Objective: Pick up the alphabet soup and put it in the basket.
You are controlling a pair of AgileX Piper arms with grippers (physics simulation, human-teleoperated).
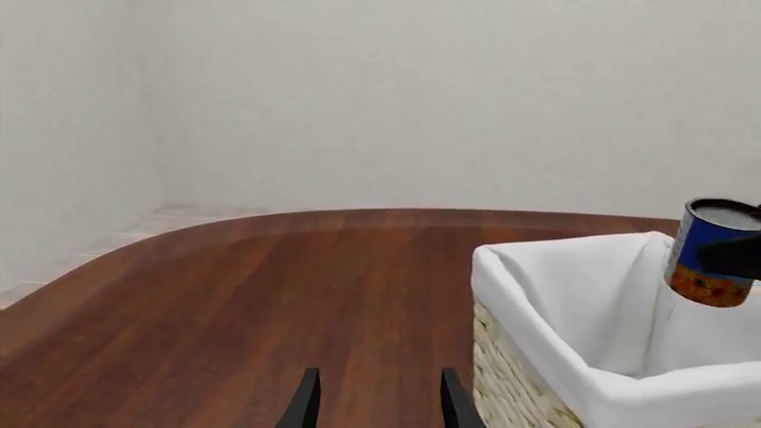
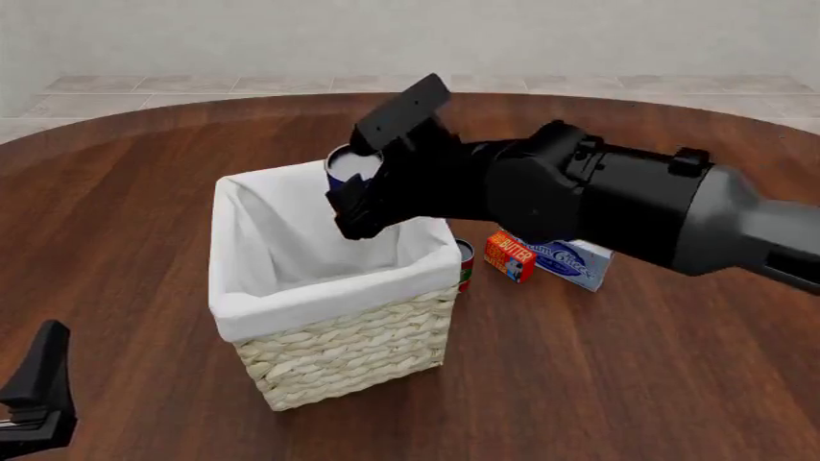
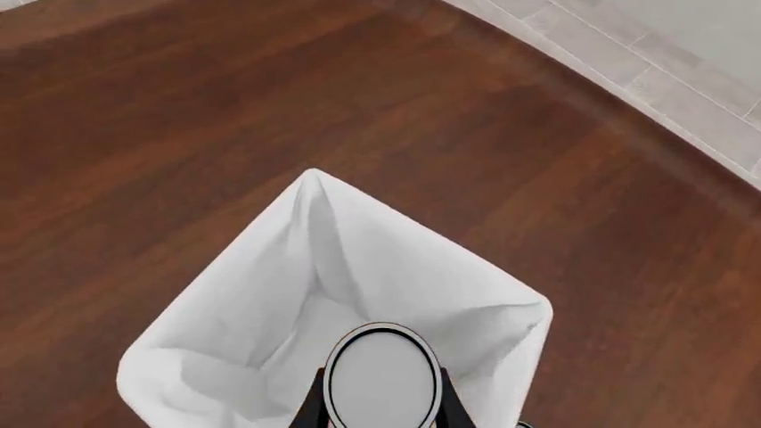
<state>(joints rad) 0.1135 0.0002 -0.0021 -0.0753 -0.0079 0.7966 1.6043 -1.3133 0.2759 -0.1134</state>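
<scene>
The alphabet soup [image 2: 346, 163], a blue can with an orange-red band and a pale top, hangs above the basket's far rim with my right gripper [image 2: 356, 195] shut on it. The right wrist view looks down on the can's silvery top [image 3: 380, 374] over the white lining [image 3: 321, 285], with a finger on each side of the can. The basket [image 2: 346, 351] is woven cream wicker with white cloth over its rim. In the left wrist view the can [image 1: 711, 254] floats over the basket [image 1: 535, 294]. My left gripper [image 1: 380, 406] is open and holds nothing, low at the near left [image 2: 38, 389].
Just right of the basket stand a red-and-green can [image 2: 464, 264], a small orange-red box [image 2: 509, 255] and a blue-and-white box [image 2: 571, 261]. The right arm [image 2: 615, 197] reaches across above them. The dark wooden table [image 2: 615, 384] ends at a curved far edge.
</scene>
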